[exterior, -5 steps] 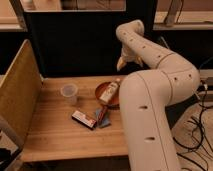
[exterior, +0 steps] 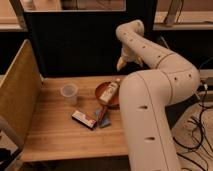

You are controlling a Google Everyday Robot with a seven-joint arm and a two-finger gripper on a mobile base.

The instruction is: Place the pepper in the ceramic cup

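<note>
The ceramic cup [exterior: 69, 93], small, pale and round, stands on the wooden table [exterior: 55, 135] left of centre. My gripper [exterior: 121, 64] hangs at the end of the white arm [exterior: 150, 55], above the back right of the table. It is over the far edge of the reddish-brown bowl [exterior: 102, 96] and well to the right of the cup. A pale yellowish shape shows at the gripper's tip; I cannot tell whether it is the pepper. I cannot make out the pepper anywhere else.
A small bottle [exterior: 109, 91] lies in the brown bowl. A flat dark snack packet [exterior: 84, 119] and a blue one [exterior: 103, 116] lie in front of the bowl. A tall board [exterior: 17, 95] walls the table's left side. The arm's large body [exterior: 150, 125] covers the table's right side.
</note>
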